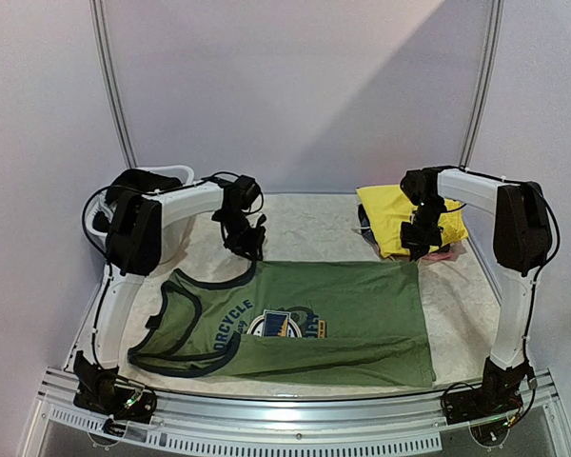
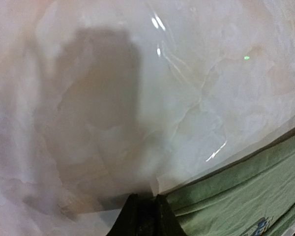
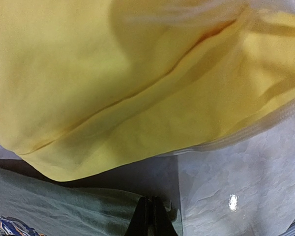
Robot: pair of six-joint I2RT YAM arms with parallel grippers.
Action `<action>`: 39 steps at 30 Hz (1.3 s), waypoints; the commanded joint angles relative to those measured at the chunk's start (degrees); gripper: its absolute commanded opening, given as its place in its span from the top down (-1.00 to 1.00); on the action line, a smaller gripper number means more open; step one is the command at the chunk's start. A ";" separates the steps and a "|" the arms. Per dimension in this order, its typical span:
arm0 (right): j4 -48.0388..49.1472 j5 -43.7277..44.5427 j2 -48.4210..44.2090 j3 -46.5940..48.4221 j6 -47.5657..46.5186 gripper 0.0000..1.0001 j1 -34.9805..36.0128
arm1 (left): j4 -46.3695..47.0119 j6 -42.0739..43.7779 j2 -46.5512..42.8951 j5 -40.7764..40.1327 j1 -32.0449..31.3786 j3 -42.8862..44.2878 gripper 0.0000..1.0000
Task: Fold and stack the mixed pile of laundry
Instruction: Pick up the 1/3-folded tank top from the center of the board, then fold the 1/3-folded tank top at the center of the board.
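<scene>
An olive-green T-shirt (image 1: pixel 362 295) with navy trim and a chest graphic lies spread flat across the table, its near part folded up over itself. My left gripper (image 1: pixel 250 249) hangs at the shirt's far left edge by the underarm end of the armhole. In the left wrist view its tips (image 2: pixel 145 199) stand a narrow gap apart over bare table, the shirt (image 2: pixel 246 187) just to their right. My right gripper (image 1: pixel 417 249) is at the far right corner. In the right wrist view it (image 3: pixel 150 199) is shut, and the shirt's corner (image 3: pixel 49 206) puckers at the tips. A folded yellow garment (image 1: pixel 390 214) (image 3: pixel 113 73) lies just beyond.
A white tub (image 1: pixel 176 176) stands at the back left behind the left arm. Darker and pinkish pieces (image 1: pixel 440 255) peek out under the yellow garment. The marbled tabletop (image 1: pixel 305 224) runs to a wall at the back and a metal rail (image 1: pixel 285 409) in front.
</scene>
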 commanded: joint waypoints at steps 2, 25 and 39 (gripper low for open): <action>-0.53 -0.44 -0.12 0.80 0.62 1.00 -0.55 | 1.79 -0.09 -1.57 1.40 -0.54 -4.74 1.00; 2.47 -6.61 -9.80 -7.31 -1.75 1.00 -0.39 | 3.76 1.43 -13.79 -2.65 -2.59 -11.77 1.00; 6.18 -7.28 -18.33 -20.63 0.62 1.00 0.92 | 10.05 0.42 -23.19 -6.24 -7.04 -26.44 1.00</action>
